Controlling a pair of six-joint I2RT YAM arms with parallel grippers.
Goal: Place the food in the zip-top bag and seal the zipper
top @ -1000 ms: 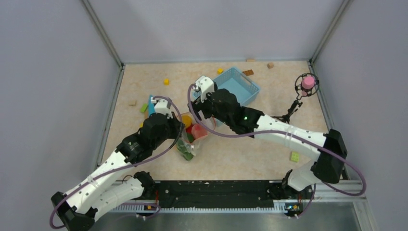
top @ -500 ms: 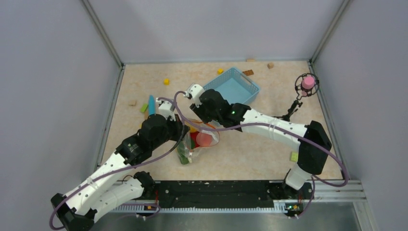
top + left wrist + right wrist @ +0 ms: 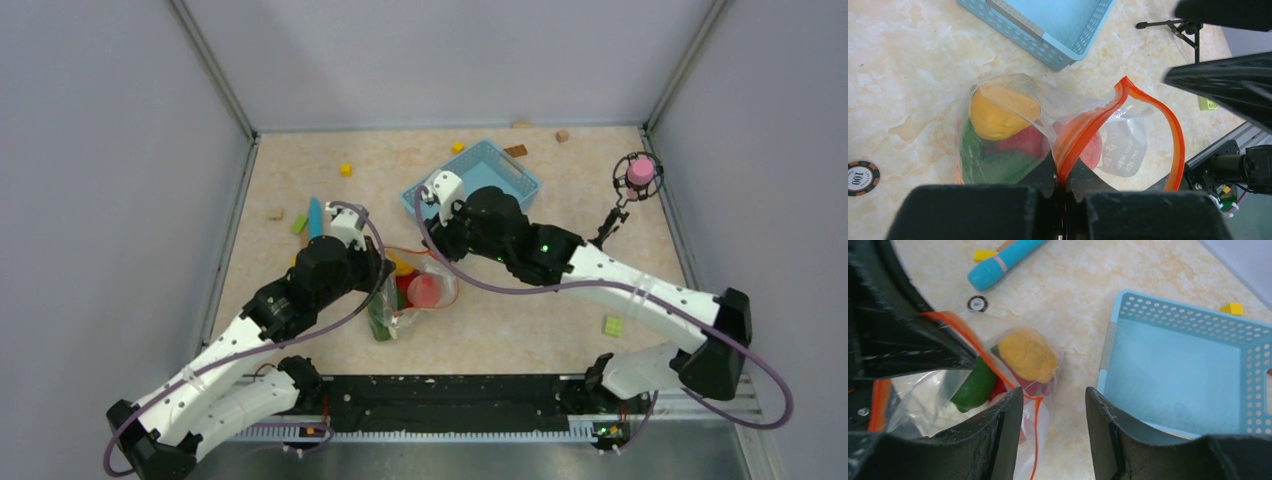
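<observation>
The left pincer (image 3: 1063,176) was pressed together on the zipper (image 3: 1175,125), the orange-red strip along the mouth of the zip-top bag (image 3: 1120,147), and the mouth stood open in a loop. The bag lay left of the bench's (image 3: 500,320) middle. Inside it lay the food: a yellow mango (image 3: 1000,110), a green pepper (image 3: 993,167) and a pink peach (image 3: 424,290).

The right pincer (image 3: 1054,392) hung spread and empty between the bag and a light-blue mesh basket (image 3: 1178,315). From above, the right arm covered the basket's near corner.

A blue stick (image 3: 1003,262) and a poker chip (image 3: 978,303) lay near the bag. A yellow block (image 3: 346,169) and a green block (image 3: 612,325) lay further off. A pink object on a black stand (image 3: 639,172) stood far right.

The bench was beige and marbled, with grey walls on three sides.
</observation>
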